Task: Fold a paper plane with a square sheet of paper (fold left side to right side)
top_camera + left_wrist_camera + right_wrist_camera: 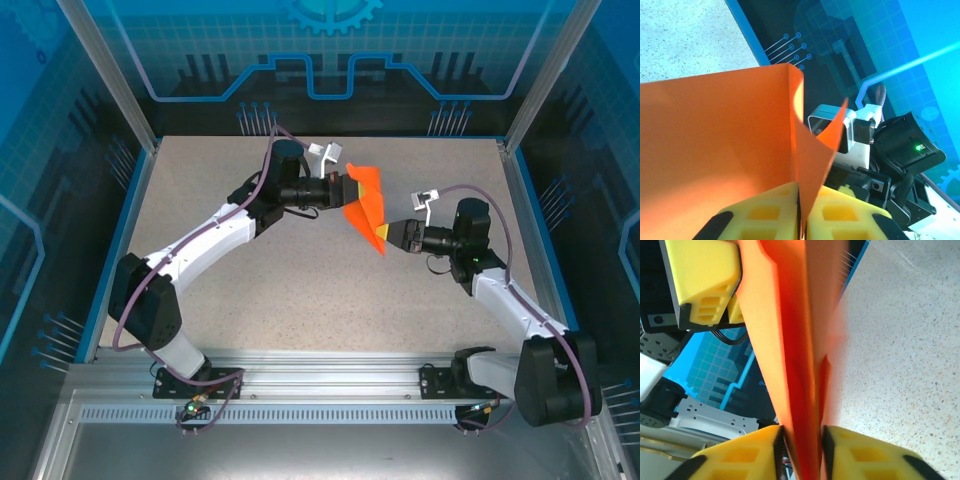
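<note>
1. Held clear of the table [300,300], in the upper middle of the overhead view: the paper [366,204], creased into a tapering shape and hanging between the two arms.
2. Clamped at its upper-left end by the left gripper [346,187]. From that wrist, seen running up out of two yellow pads squeezed nearly together at the bottom of the frame.
3. About to be pinched at its lower tip by the right gripper [388,236]. From that wrist, seen flanked on both sides by the pads at the bottom edge.
4. Probably very light, thin and floppy, so easy to tear, crumple or lose from a pinch. Best taken on a crease or doubled edge near a corner, with a gentle squeeze and no tugging between the arms.
5. Hard to count the layers or find the centre crease. Blurred and cut off by the frame in the right wrist view. Shadowed beside one right pad, so impossible to judge how close that pad is.
</note>
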`<state>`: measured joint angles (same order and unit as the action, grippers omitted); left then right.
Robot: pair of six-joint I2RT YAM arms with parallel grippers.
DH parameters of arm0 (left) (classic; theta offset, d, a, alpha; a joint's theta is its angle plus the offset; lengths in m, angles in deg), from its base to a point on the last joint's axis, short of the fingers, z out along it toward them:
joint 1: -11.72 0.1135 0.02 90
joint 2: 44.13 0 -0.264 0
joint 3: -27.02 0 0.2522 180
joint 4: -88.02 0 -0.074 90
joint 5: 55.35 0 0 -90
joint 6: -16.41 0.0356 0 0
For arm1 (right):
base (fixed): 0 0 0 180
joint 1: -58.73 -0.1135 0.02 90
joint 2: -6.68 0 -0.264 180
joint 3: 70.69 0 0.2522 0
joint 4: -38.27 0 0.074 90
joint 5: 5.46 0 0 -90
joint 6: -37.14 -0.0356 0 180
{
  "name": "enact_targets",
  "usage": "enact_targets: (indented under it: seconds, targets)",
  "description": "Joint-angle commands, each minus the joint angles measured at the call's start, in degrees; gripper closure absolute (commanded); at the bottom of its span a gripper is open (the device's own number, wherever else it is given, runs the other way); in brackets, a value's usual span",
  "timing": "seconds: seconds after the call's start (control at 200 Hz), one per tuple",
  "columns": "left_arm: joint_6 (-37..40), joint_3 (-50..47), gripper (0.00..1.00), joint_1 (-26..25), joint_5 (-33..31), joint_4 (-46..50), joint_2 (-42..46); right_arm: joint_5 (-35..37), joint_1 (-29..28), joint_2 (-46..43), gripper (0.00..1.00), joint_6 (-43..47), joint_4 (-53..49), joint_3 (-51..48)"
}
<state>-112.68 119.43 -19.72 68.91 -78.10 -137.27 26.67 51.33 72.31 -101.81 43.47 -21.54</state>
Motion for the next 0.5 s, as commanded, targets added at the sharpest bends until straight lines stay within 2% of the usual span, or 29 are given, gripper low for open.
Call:
enact_targets:
  seconds: [0.0, 0.08, 0.225, 0.26, 0.335, 0.42, 0.495]
  targets:
    - [0.7, -0.5, 0.82, 0.3, 1.0, 0.6, -0.3, 1.1, -0.9, -2.0, 0.86, 4.5, -7.0, 2.6]
    - [1.6, -0.8, 0.79, 0.4, 0.0, 1.7, -0.1, 1.5, -0.9, -2.3, 0.94, 6.6, -10.2, 3.2]
    - [3.6, -1.0, 0.75, 0.4, -1.7, 4.4, 0.4, 3.5, -0.9, -2.5, 1.00, 10.6, -15.5, 4.0]
    - [4.2, -1.0, 0.72, 0.5, -2.2, 5.4, 0.6, 4.2, -0.9, -2.5, 1.00, 11.7, -17.1, 4.3]
    - [6.2, -1.3, 0.57, 0.7, -4.9, 8.7, 1.9, 7.2, -1.0, -2.8, 1.00, 16.1, -23.2, 5.9]
    - [9.0, -2.8, 0.41, 1.3, -10.7, 13.5, 5.2, 14.6, -1.8, -3.2, 1.00, 23.8, -35.3, 9.7]
    - [11.1, -4.7, 0.33, 1.6, -18.3, 17.9, 9.0, 26.8, -4.7, -3.4, 1.00, 30.2, -46.6, 13.8]
